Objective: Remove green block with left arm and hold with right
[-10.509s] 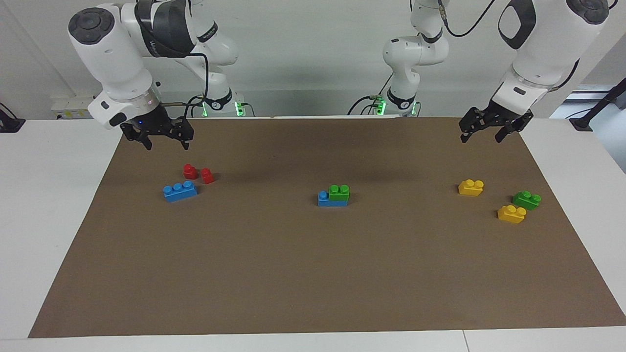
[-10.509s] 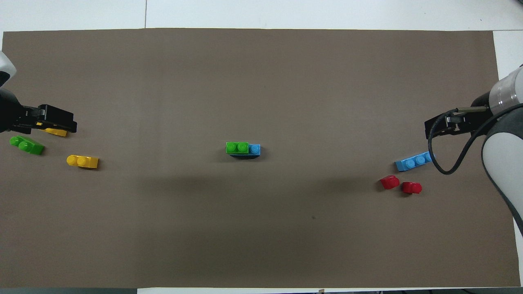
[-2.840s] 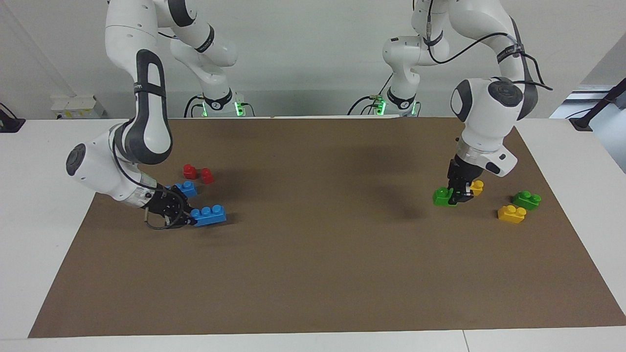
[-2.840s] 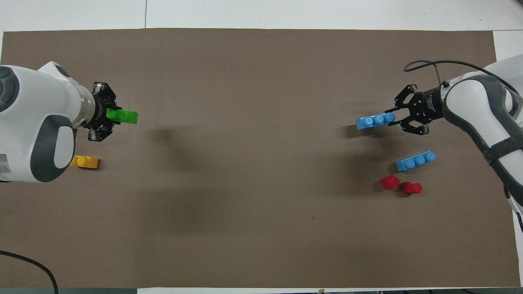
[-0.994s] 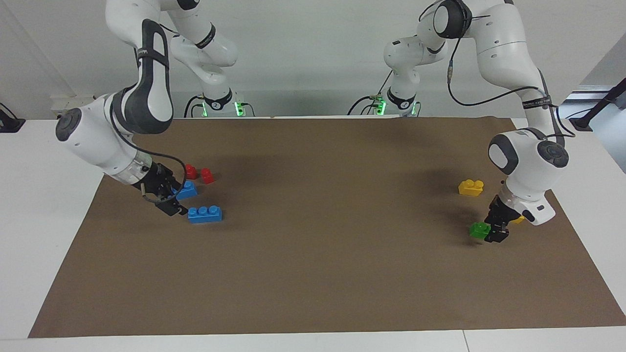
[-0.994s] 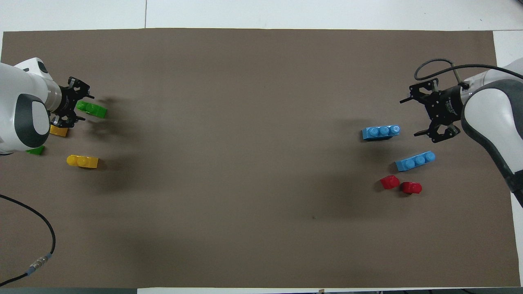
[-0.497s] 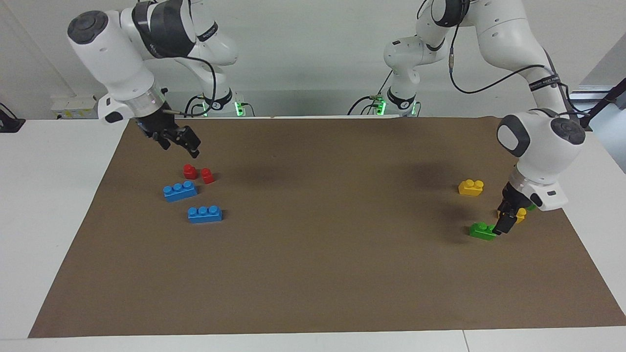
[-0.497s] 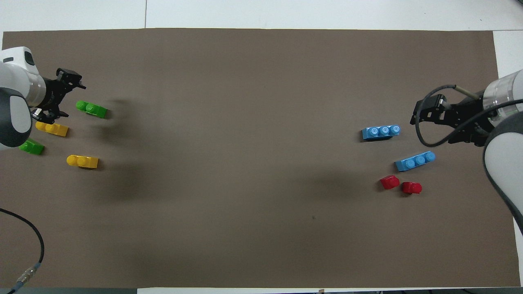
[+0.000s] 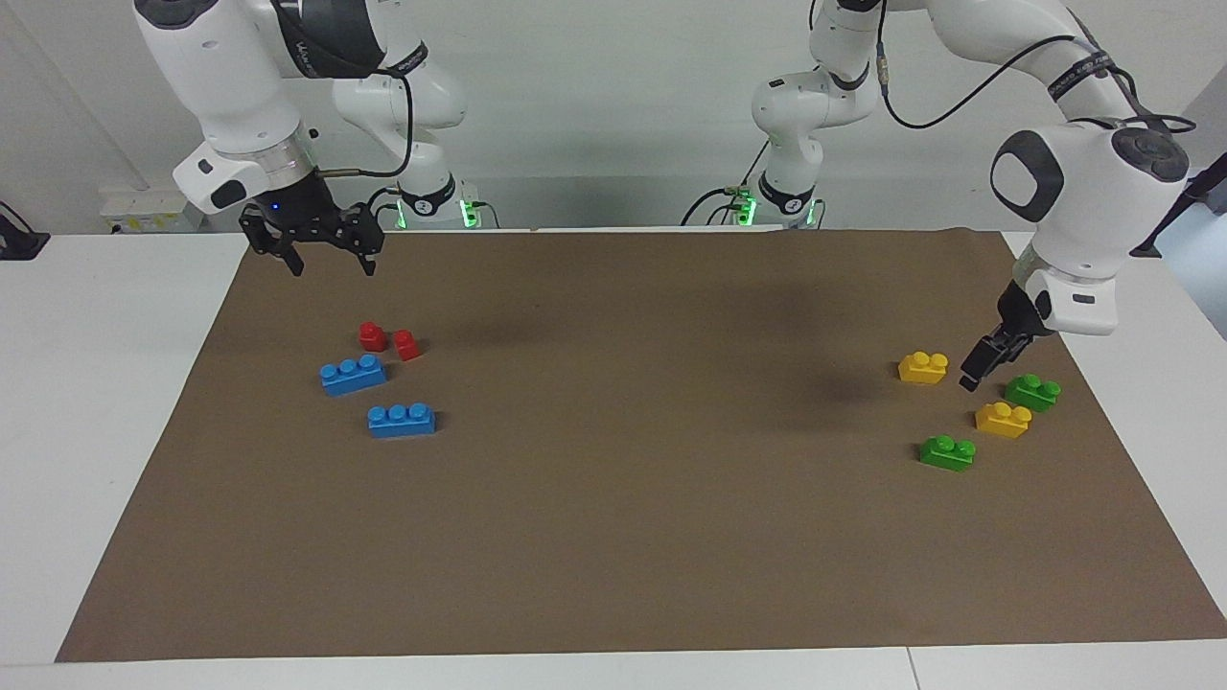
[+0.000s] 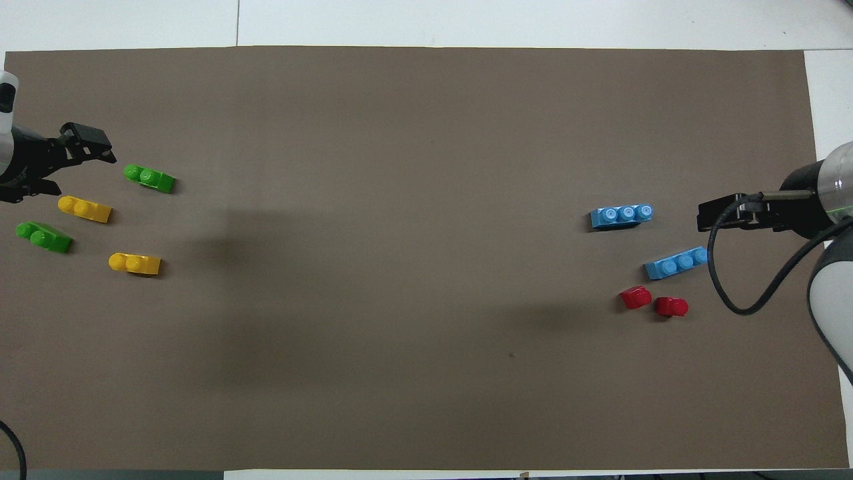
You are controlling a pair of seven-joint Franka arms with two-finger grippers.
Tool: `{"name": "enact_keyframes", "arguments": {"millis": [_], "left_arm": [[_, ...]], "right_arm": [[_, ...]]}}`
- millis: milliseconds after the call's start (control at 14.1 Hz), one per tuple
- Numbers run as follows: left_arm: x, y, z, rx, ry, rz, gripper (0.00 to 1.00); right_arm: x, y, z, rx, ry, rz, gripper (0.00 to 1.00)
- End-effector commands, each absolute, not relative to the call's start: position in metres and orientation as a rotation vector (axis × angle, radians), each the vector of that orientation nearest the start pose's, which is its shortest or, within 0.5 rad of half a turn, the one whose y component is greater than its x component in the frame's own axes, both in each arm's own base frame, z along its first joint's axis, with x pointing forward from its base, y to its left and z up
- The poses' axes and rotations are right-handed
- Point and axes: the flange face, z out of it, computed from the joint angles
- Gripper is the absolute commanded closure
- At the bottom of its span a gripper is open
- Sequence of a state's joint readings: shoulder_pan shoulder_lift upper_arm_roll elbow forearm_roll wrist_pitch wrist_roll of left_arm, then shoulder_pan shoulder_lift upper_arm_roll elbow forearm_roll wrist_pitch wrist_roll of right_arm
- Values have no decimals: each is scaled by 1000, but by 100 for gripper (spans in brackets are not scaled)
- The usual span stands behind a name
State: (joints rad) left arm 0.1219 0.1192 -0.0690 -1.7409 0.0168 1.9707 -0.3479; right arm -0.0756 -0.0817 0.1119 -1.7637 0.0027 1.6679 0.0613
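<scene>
Now green block (image 9: 947, 451) lying free, left gripper (image 9: 978, 367) above

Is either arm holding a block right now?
No. The left gripper and right gripper are both empty, and every block, including the green block, lies on the mat.

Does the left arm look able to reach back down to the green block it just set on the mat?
Probably yes. The left gripper hangs open in the air over the mat at its own end, and the green block lies loose just below, apart from the yellow bricks, with nothing covering it.
</scene>
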Motion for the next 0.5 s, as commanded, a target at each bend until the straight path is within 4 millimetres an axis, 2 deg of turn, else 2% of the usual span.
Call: {"name": "enact_keyframes", "arguments": {"millis": [0, 142, 426], "left_arm": [[580, 28, 553, -3107, -440, -148, 0], [566, 26, 571, -3116, -319, -128, 0], [555, 16, 592, -3127, -133, -65, 0]], "right_arm": [[540, 11, 587, -3167, 12, 43, 0], [538, 10, 587, -3167, 8, 70, 0], [533, 9, 585, -3152, 17, 131, 0]]}}
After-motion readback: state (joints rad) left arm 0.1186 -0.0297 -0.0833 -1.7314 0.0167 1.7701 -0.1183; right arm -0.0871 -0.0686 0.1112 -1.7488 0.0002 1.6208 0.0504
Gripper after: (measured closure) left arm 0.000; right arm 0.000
